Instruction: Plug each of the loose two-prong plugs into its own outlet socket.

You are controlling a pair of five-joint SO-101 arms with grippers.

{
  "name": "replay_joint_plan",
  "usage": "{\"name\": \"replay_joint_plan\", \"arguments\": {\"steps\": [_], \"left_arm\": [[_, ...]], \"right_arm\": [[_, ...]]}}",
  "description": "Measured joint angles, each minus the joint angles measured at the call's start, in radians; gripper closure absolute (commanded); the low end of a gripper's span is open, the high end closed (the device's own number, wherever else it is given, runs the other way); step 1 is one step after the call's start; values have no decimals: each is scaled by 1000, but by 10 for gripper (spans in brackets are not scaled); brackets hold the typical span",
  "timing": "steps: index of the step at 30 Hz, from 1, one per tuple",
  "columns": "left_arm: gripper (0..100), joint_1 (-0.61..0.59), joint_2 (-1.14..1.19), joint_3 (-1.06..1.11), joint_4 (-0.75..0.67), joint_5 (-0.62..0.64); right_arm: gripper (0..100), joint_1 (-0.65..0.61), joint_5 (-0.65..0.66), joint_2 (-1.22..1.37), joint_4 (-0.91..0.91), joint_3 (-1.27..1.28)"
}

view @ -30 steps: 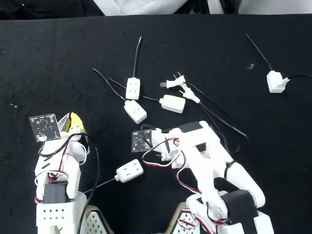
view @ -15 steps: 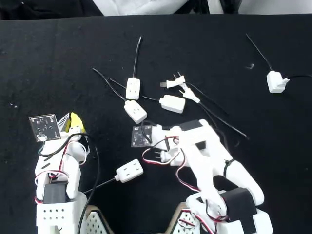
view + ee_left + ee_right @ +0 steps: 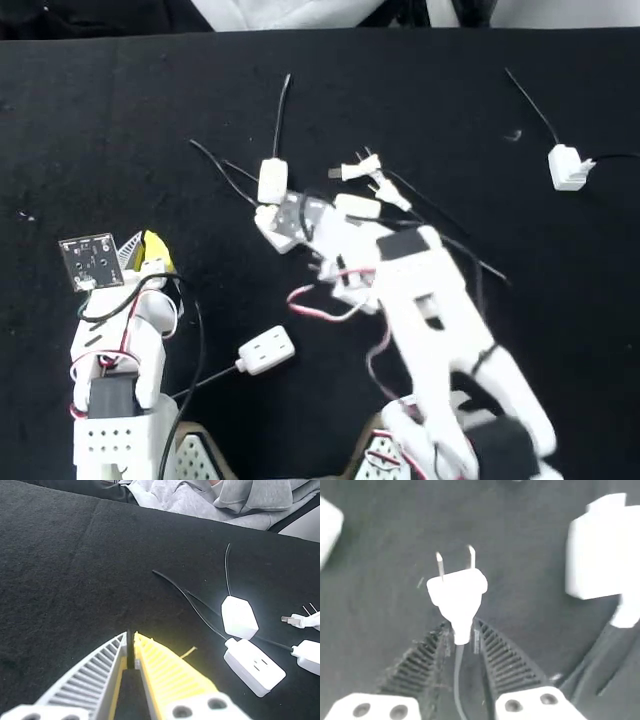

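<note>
We hold a two-prong plug by its neck in the right gripper. The fingers are clamped on it, the prongs point out ahead and the cord trails back between the fingers. In the high view the right arm stretches over the cluster of outlets mid-table, its wrist above a half-hidden outlet. We judge the pickup done and the insertion not yet begun: this is the approach to a socket. A white outlet block lies near, off to one side of the prongs, though we cannot tell which of the cluster it is or see its slots. Next we need to line both prongs up with one pair of slots and press straight in. Around the wrist lie a narrow outlet, a flat outlet and two loose plugs just beside it. Thin black cords cross among them and could snag, and we expect the light outlets to slide under a push. A spare outlet sits nearer the arm bases. The left gripper is closed on nothing, well apart over the black table.
</note>
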Motion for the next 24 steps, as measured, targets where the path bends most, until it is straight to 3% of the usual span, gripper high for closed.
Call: {"name": "replay_joint_plan", "arguments": {"steps": [11,18,24], "left_arm": [[970,74,-2,-184,272,-135],[970,120,28,-236,302,-161],[970,129,341,-414,279,-161]], "right_arm": [[988,-146,-195,-292,-258,275],[988,-227,-204,-417,-331,400],[988,-239,-224,-485,-344,448]]}}
